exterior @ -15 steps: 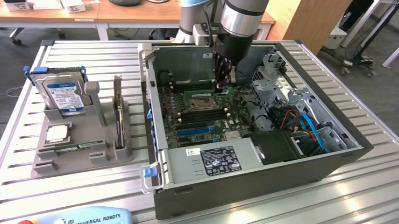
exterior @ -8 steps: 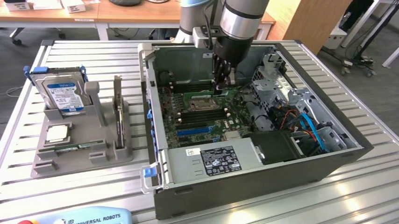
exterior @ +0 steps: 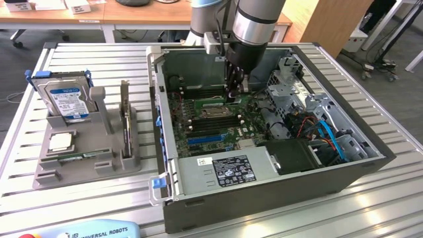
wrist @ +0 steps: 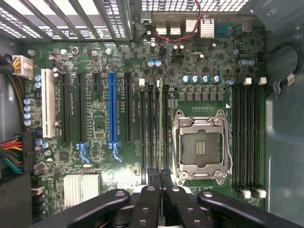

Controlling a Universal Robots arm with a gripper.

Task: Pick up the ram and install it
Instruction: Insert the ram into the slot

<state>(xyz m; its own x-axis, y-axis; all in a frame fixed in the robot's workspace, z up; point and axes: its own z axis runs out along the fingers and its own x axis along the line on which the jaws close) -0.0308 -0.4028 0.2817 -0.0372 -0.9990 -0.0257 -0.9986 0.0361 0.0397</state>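
1. The black two-fingered gripper [wrist: 161, 179] has its jaws closed on the long, thin green ram stick [wrist: 161, 124]. The wrist view shows the ram edge-on, running out from between the fingertips above the green motherboard [wrist: 102, 128].
2. The ram lies along the bank of black memory slots [wrist: 151, 133], just beside the square silver processor socket [wrist: 202, 145]. It looks lined up over one of them, though I cannot tell whether it touches yet.
3. To my eye, the job here is keeping the stick parallel to its slot and dead upright. It should then be pressed straight down so both ends seat together. A tilted or off-line push could jam an edge or flex the board.
4. In the exterior view the grey robot arm [exterior: 254, 22] drops almost vertically into the open dark-grey computer case [exterior: 264, 203]. Its wrist points down and the gripper [exterior: 237, 91] sits low over the board.
5. The grey parts tray [exterior: 86, 171], on the exterior view's left, stands well apart from the gripper.
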